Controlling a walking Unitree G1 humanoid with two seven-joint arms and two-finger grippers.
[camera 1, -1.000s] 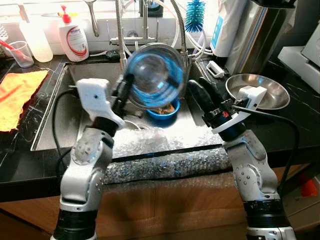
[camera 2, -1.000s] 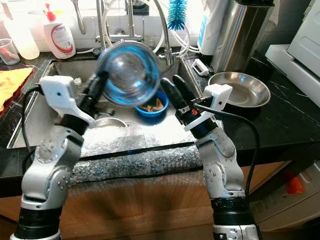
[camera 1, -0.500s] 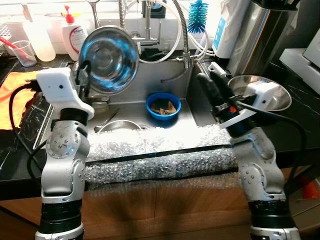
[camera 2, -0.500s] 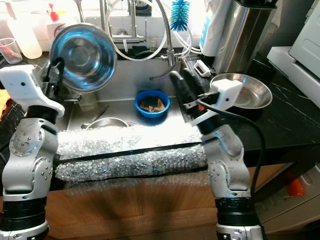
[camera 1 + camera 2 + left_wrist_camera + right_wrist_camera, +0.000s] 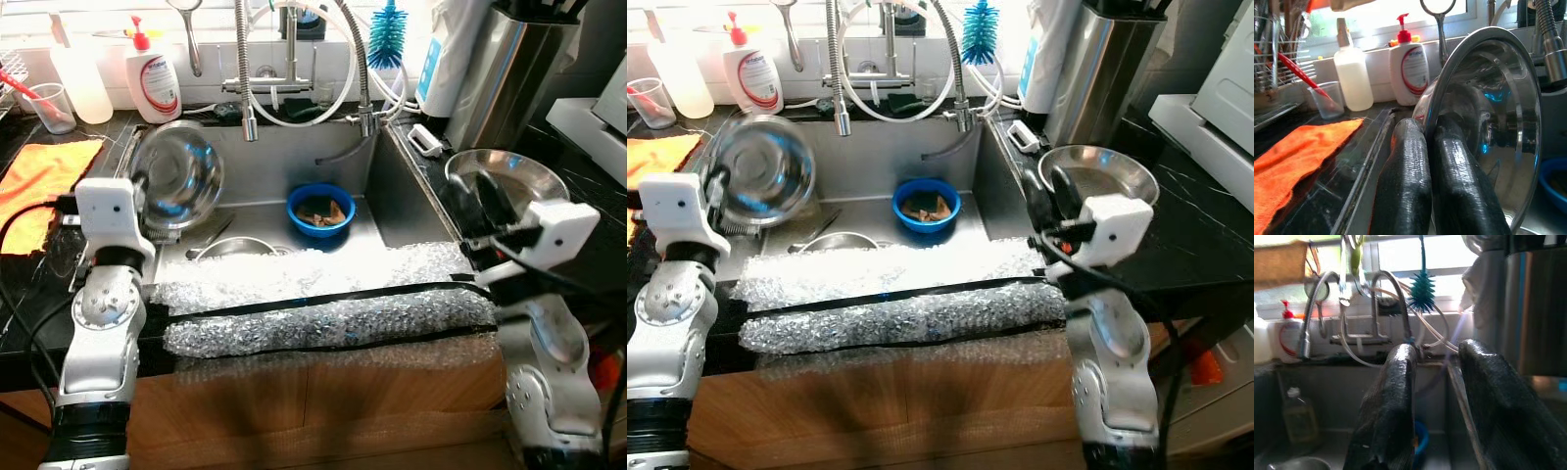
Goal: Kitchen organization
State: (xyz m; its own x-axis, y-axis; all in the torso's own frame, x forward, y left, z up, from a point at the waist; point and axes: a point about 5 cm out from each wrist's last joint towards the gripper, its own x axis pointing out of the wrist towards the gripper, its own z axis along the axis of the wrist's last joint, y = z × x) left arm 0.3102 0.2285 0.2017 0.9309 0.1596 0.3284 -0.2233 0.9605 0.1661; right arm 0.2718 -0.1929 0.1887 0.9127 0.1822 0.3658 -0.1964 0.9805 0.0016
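Note:
A shiny steel bowl [image 5: 178, 174] hangs tilted on its side over the left edge of the sink [image 5: 397, 201]. My left gripper [image 5: 1432, 147] is shut on its rim, one finger inside the bowl [image 5: 1484, 122] and one outside. A blue bowl [image 5: 320, 208] with food scraps sits on the sink floor, and another steel bowl [image 5: 235, 248] lies nearer the front. My right gripper [image 5: 480, 204] is open and holds nothing. It hovers at the sink's right edge, just in front of a steel pan [image 5: 519, 168] on the black counter.
Bubble wrap [image 5: 323, 304] pads the sink's front edge. A coiled faucet [image 5: 245, 83] hangs over the basin. An orange cloth [image 5: 39, 181], soap bottle [image 5: 157, 78] and plastic cup [image 5: 44, 103] stand at the left. A tall steel canister [image 5: 509, 69] stands at the back right.
My left arm has carried the steel bowl from above the middle of the sink to the left and down. My right arm has drawn back to the right, next to the steel pan.

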